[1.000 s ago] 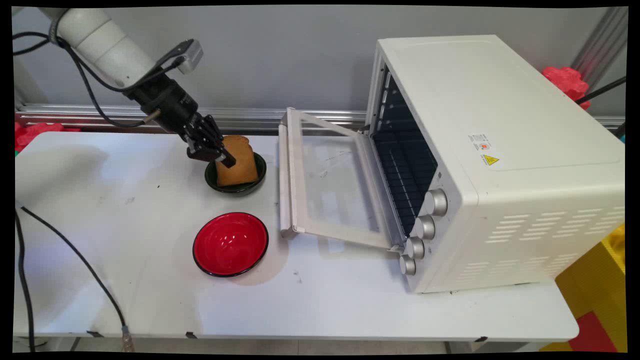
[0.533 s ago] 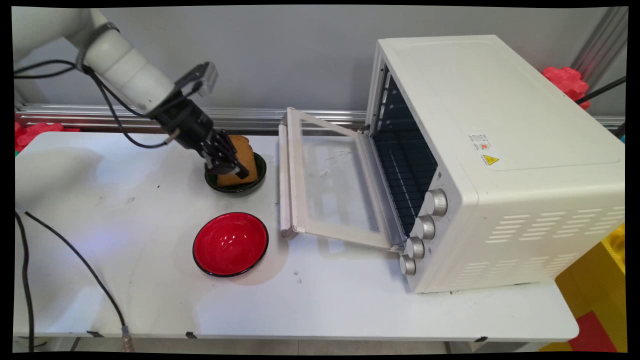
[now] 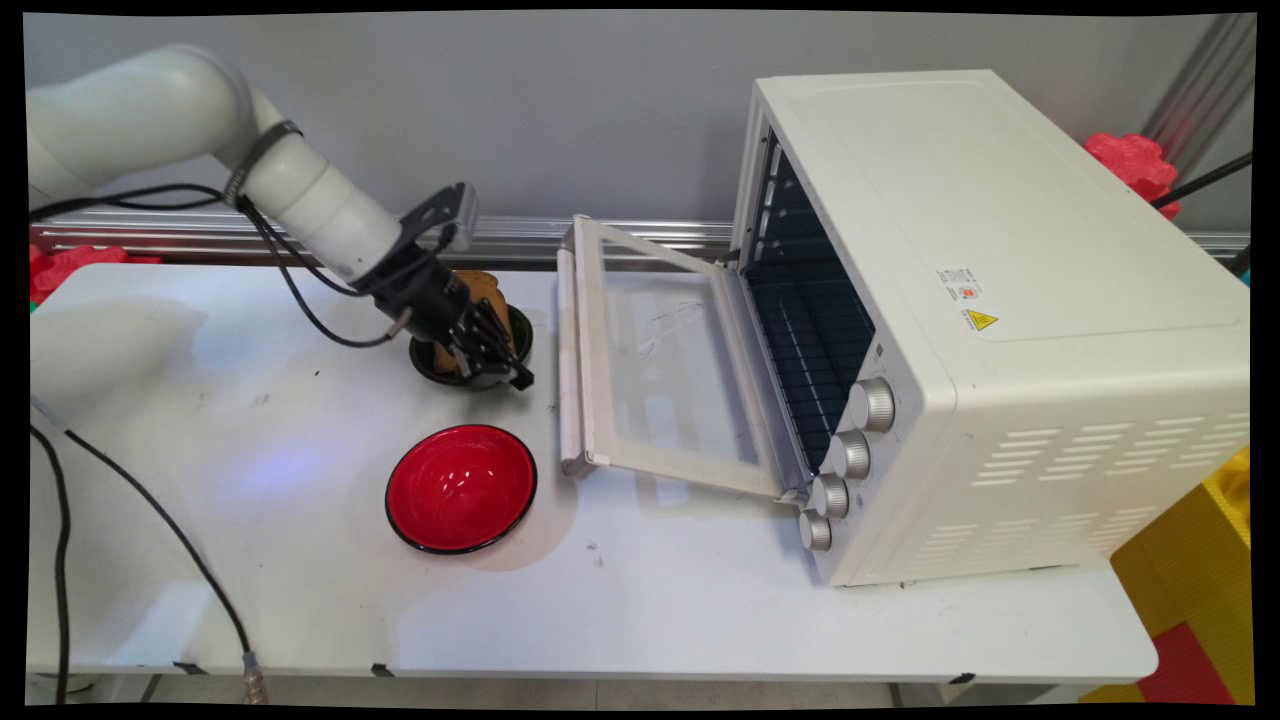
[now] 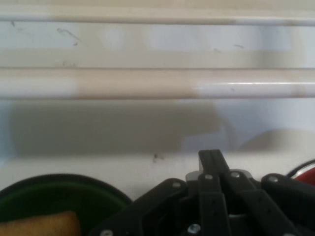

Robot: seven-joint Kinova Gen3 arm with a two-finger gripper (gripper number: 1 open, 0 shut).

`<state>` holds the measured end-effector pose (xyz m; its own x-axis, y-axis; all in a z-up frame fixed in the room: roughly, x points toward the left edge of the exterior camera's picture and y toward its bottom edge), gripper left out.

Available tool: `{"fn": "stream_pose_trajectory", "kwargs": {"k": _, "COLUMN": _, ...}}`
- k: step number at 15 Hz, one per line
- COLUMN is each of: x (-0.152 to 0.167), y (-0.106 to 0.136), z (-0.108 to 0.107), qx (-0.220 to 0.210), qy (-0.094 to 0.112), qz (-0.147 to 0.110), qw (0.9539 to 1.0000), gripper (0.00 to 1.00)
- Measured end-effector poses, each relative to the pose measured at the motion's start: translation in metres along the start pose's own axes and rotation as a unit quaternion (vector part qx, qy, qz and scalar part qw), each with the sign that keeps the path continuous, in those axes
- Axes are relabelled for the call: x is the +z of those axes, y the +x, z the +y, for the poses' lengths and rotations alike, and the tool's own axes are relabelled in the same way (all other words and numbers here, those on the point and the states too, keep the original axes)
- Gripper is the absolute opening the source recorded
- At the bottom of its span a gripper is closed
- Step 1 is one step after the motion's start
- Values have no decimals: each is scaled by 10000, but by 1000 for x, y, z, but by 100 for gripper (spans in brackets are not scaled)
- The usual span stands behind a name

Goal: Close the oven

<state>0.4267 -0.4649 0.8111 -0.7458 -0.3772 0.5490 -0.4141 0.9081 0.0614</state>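
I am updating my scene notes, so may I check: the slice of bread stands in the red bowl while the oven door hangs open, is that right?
Not quite. In the main view the slice of bread stands in the dark green bowl, behind the gripper; the red bowl nearer the camera holds nothing. The oven door does hang open.

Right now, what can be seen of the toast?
The toast is a golden-brown bread slice with a darker crust, standing roughly on edge in a small dark green bowl on the table's far side, left of the oven's open door. In the main view the gripper covers most of it, so only its upper part and a lower left corner show. The hand view shows just a tan corner inside the bowl. Whether the gripper touches it cannot be told.
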Motion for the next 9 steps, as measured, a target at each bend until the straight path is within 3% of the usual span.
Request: {"fn": "stream_pose_trajectory", "kwargs": {"k": 9, "x": 45, "y": -3, "z": -3, "qx": 70, "qy": 83, "qz": 125, "qw": 9999, "gripper": 0}}
